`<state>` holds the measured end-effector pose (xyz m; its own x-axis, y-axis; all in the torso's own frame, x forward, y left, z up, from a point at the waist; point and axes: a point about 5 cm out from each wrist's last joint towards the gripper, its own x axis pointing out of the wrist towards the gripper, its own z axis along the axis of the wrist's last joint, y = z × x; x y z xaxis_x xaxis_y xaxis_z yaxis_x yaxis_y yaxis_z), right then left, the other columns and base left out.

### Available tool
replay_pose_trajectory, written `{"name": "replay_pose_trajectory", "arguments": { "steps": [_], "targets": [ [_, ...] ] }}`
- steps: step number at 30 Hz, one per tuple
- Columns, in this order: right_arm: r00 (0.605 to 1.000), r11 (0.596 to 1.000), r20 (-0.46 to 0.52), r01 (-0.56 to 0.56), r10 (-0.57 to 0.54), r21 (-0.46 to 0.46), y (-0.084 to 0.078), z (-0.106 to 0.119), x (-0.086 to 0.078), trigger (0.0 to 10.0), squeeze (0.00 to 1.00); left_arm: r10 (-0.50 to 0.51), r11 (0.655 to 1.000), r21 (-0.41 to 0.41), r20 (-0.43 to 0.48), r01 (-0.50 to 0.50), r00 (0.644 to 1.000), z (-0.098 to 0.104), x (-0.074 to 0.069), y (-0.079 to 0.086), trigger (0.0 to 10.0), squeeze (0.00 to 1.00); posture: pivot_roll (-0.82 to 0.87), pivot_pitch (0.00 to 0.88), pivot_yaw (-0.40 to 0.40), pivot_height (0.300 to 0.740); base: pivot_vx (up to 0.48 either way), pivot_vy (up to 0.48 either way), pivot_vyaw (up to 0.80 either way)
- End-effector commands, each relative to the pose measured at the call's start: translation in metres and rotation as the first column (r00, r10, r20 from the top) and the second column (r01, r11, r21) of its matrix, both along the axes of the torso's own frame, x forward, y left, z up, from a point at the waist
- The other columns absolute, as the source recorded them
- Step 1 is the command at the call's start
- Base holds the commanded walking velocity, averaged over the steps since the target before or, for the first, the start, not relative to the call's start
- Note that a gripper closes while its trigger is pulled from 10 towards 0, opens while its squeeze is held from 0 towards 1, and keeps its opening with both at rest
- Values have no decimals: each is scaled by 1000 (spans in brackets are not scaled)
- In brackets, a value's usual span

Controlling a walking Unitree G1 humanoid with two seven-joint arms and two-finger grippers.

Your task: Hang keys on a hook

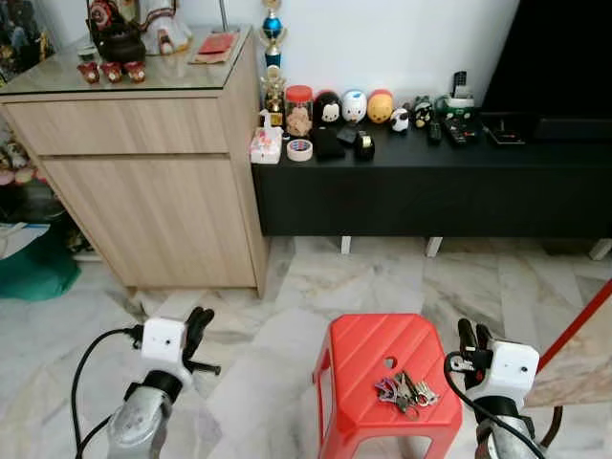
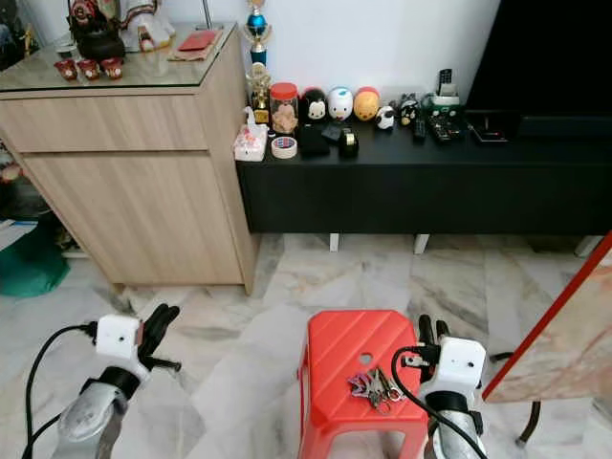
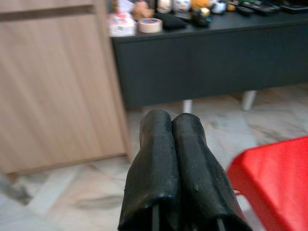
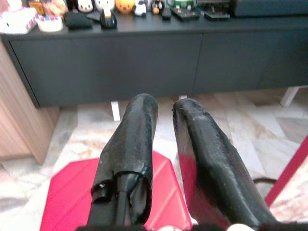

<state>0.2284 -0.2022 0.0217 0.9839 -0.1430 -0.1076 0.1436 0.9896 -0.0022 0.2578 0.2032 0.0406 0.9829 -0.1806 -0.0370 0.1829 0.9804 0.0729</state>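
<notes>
We take the red stool (image 1: 387,378) as our reference. The keys (image 1: 406,390) lie in a loose bunch on its seat, toward the right edge, touching nothing else.

The right gripper (image 1: 472,336) hangs just beside the stool's right edge, near the keys but apart from them; in the right wrist view its fingers (image 4: 132,144) stand narrowly parted with nothing between them. The left gripper (image 1: 199,325) is well to the left of the stool, over the marble floor (image 1: 287,287); its fingers (image 3: 156,159) are pressed together and hold nothing.

Behind the stool runs a low black console (image 1: 430,191). On its top, at the left end, we see a clear jar (image 1: 298,110) with a red lid, holding brownish contents we cannot identify. Just before it lie a roll of tape (image 1: 299,149) and a small pink-and-white pack (image 1: 265,145). A row of round toy figures (image 1: 354,105) stands to the jar's right. Any labels are too small to read.

Left of the console stands a wooden cabinet (image 1: 143,182) with a glass top.
</notes>
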Motion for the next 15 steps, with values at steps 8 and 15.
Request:
{"name": "replay_pose_trajectory", "arguments": {
  "steps": [8, 15],
  "targets": [
    [998, 1000, -56, -4, 3, -9, 3, 1, 5, 10000, 0, 7, 1000, -6, -10, -7, 1000, 4, -2, 3, 10000, 0, -47, 0, 3, 715, 0, 0, 0],
    [996, 1000, -84, -14, 14, -6, 6, -1, 8, 10000, 0, 14, 1000, -9, -39, -14, 999, -2, -2, 0, 10000, 0, -51, 0, 7, 670, 0, 0, 0]
  ]
}}
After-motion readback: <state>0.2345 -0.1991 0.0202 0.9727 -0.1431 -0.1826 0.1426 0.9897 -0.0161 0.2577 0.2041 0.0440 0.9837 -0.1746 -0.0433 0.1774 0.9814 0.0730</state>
